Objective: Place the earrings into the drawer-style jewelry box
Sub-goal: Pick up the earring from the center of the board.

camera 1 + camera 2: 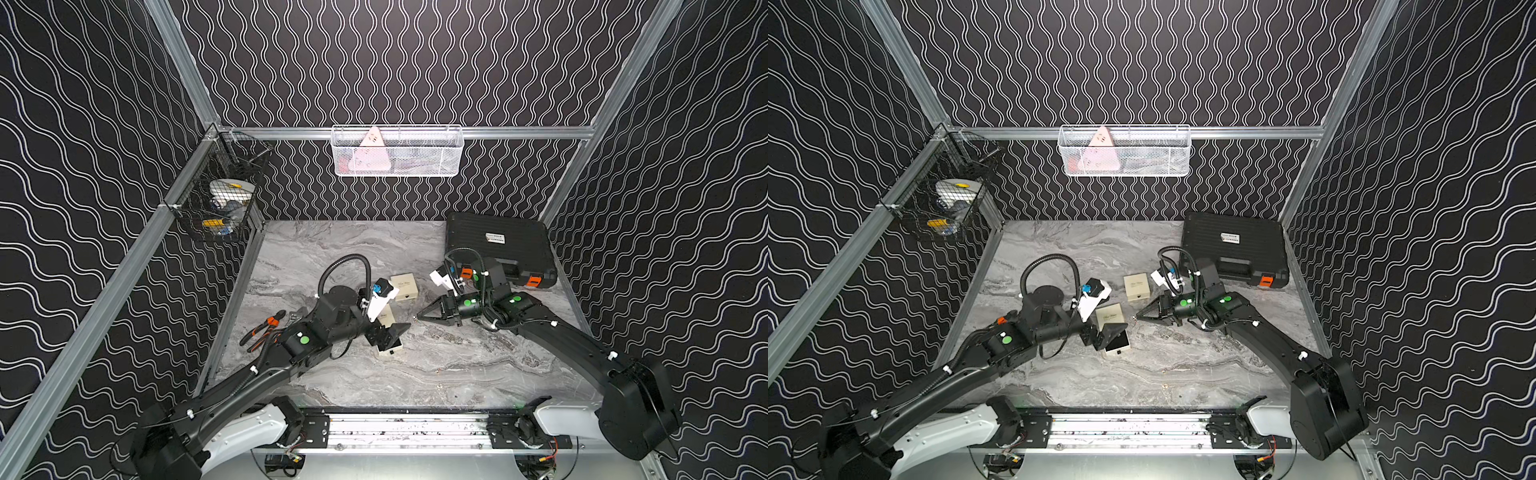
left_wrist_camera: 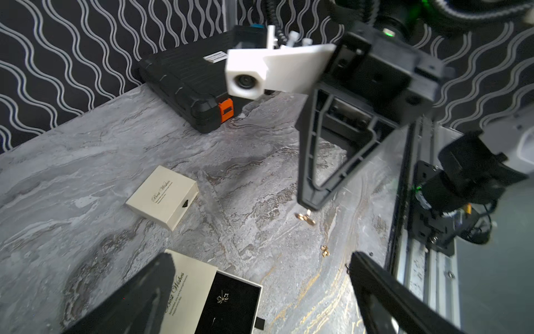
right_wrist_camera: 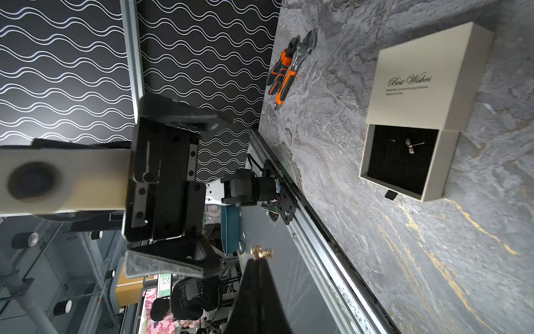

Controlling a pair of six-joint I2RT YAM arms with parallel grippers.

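Earring (image 3: 261,252), gold, was pinched at the very tips of the right gripper (image 2: 307,206); jaws together on it. It hung between the two arms, near one fingertip of the left gripper (image 1: 392,336). Left jaws stood wide apart, nothing between them, poised over the jewelry box (image 3: 427,52); contact with the box could not be told. Drawer (image 3: 393,173) was slid out of the cream sleeve, and a second earring (image 3: 410,145) lay on its black lining. A third earring (image 2: 325,251) lay loose on the marble table (image 1: 457,365), between the box and the front rail (image 1: 407,428), touching neither. Closed cream box (image 2: 163,196) sat farther back, apart from both grippers. Black case (image 1: 498,245) occupied the far right corner. Orange-handled pliers (image 3: 281,84) and a wrench (image 3: 300,55) lay together by the left wall.
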